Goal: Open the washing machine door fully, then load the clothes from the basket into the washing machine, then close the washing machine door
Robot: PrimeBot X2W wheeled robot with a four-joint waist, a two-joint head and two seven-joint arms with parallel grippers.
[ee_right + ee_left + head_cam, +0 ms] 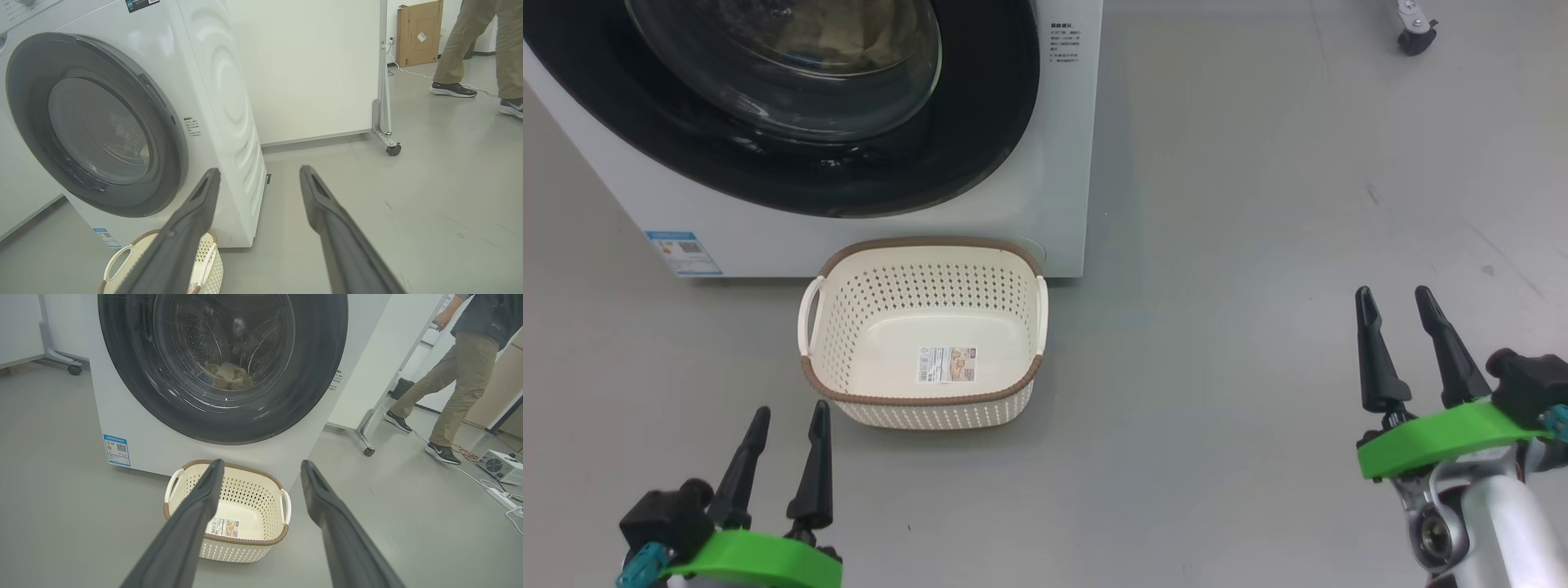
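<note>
The washing machine door [980,122] is seen shut on the washing machine [1062,163] — the clothes [229,375] are glimpsed through its glass, in the drum. The basket [923,286] is set on the floor just before the machine. The left gripper [791,410] and right gripper [1393,292] are held with fingers spread apart

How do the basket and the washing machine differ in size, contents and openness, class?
The basket is small and low; the washing machine towers over it.
The basket is empty save a label sticker; the washing machine holds the clothes behind glass.
The basket is open-topped; the washing machine is shut by the washing machine door.
Both are pale and stand on the floor.
</note>
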